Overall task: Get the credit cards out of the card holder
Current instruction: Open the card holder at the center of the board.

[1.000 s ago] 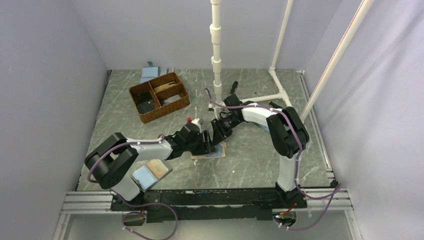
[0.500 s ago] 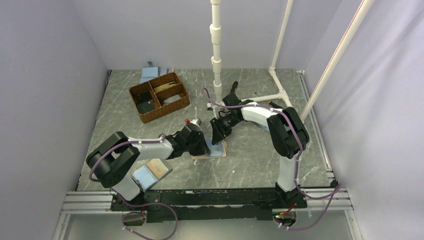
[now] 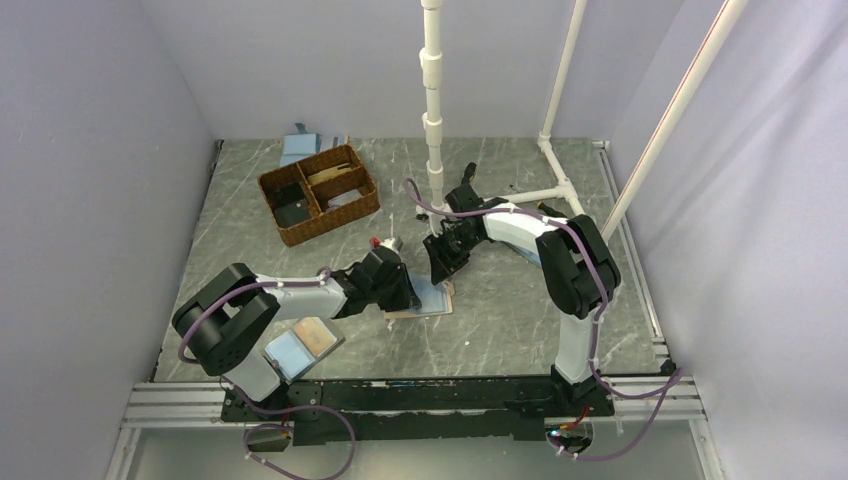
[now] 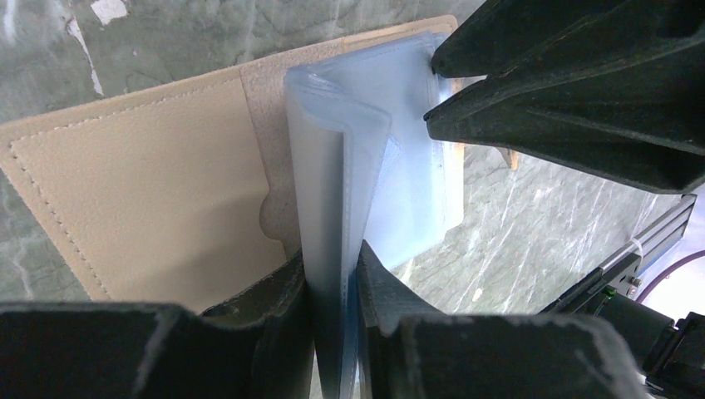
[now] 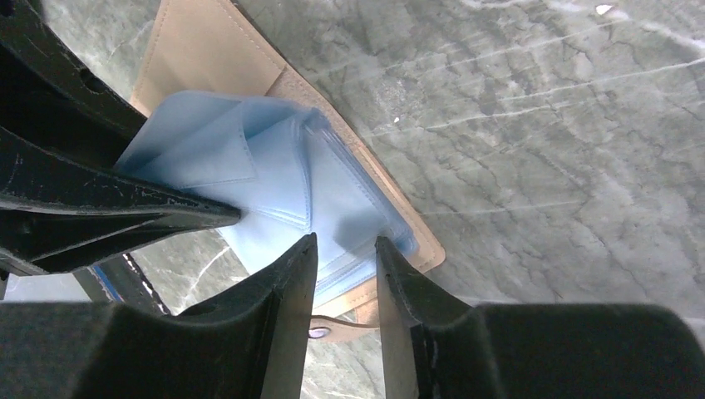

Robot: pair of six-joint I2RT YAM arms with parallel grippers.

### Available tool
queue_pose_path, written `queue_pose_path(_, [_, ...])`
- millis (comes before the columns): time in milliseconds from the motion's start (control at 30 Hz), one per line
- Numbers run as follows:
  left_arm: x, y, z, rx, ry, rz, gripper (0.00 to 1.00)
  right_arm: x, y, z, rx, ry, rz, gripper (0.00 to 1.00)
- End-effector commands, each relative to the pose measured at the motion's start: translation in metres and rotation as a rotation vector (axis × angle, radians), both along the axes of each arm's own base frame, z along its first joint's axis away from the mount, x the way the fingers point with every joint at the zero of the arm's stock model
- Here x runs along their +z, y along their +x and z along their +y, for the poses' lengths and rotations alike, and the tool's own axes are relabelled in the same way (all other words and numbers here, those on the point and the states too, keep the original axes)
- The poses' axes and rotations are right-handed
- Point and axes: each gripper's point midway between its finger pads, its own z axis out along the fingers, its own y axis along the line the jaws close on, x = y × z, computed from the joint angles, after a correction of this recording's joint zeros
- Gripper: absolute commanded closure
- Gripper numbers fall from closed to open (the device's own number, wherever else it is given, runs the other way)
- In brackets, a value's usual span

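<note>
The card holder (image 3: 432,303) lay open and flat near the middle of the grey marbled worktop (image 3: 520,310), a little toward its near edge, with its tan inner face turned up. A stack of pale blue see-through sleeves (image 4: 399,166) rose from its fold. The left claw (image 4: 332,278) was clamped on those sleeves. In the left wrist view its two fingers (image 4: 274,295) pressed the bundle from either side and held it upright above the tan panel. The right claw (image 5: 345,245) reached in from the far side with its fingers a little apart. Its tips met the free edge of the sleeves, and we could see the blue plastic through the gap between them. We could not make out any single leaf pinched there, nor any card inside the sleeves.

A brown wicker basket (image 3: 320,195) with compartments stood toward the far left corner. Some blue flat pieces (image 3: 300,147) lay just behind it. Another folder (image 3: 300,346), half blue and half brown, lay open by the near left corner, just beside the left arm's base.
</note>
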Motion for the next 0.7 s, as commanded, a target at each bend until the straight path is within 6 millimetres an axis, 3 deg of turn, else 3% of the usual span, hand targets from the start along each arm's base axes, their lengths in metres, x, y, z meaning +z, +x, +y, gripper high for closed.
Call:
queue_pose_path(0, [-0.007, -0.005, 0.004, -0.007, 0.024, 0.019, 0.74, 0.002, 0.010, -0.001, 0.008, -0.037, -0.049, 0.64])
queue_pose_path(200, [-0.005, -0.005, 0.002, -0.015, 0.007, 0.011, 0.71, 0.000, 0.005, 0.001, 0.019, -0.032, -0.022, 0.63])
queue_pose_path(467, [0.001, -0.007, -0.008, -0.051, -0.050, 0.000, 0.39, 0.016, -0.029, 0.030, 0.092, 0.175, 0.171, 0.64])
queue_pose_path(667, [0.001, -0.008, -0.008, -0.053, -0.052, 0.002, 0.33, 0.020, -0.037, 0.037, 0.090, 0.235, 0.241, 0.65])
